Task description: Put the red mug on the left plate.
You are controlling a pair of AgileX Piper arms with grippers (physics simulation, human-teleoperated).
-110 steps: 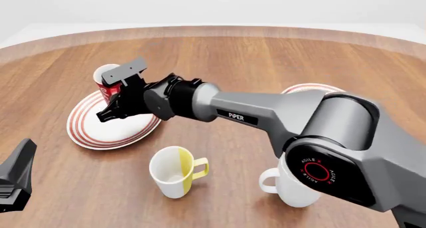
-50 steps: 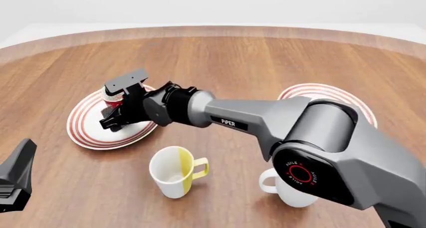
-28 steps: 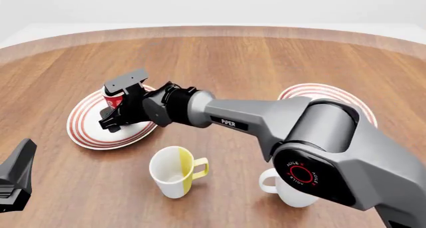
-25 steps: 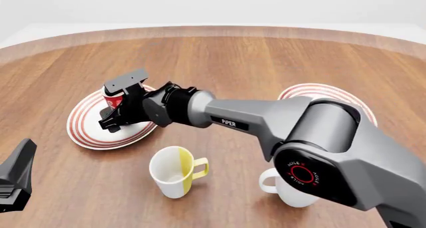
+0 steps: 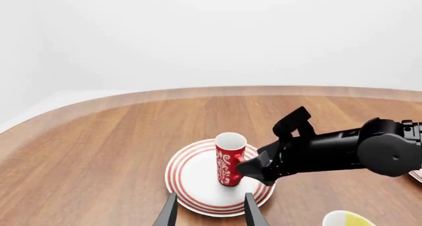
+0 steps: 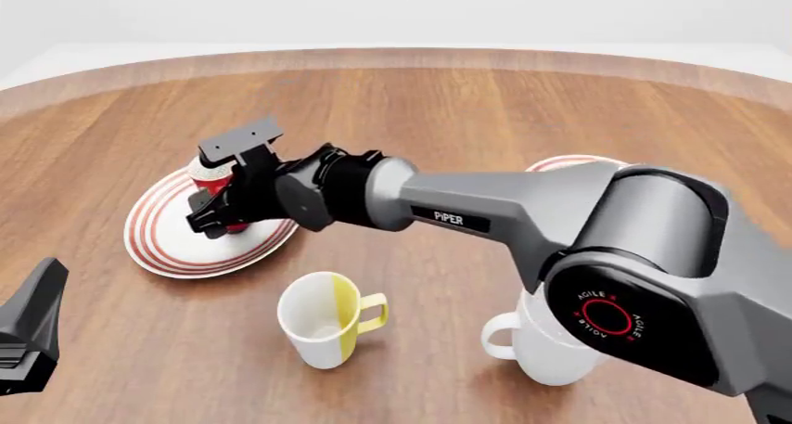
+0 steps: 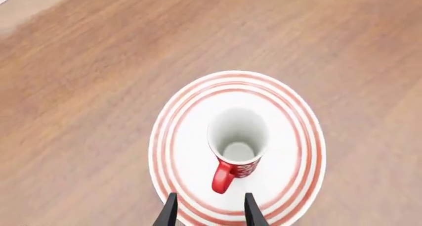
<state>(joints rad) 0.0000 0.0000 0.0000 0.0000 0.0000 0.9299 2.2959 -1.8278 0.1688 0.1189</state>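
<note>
Red, slim and tall, with white swirl marks and a white inside, the mug (image 5: 230, 158) stands upright on the round white plate with thin red rings (image 5: 195, 182), a little off the plate's centre, on the left side of the brown wooden desk (image 6: 495, 118). Its red handle (image 7: 223, 177) points toward the right end effector (image 7: 209, 213), whose two dark fingers (image 7: 169, 212) are spread apart on either side of the handle without touching it, so the mug is released. The left end effector (image 5: 209, 213) sits low at the near left edge of the desk, its fingers parted and holding nothing. Nearer the front stand a white-and-yellow mug (image 6: 325, 318) and a large all-white mug (image 6: 542, 345)
</note>
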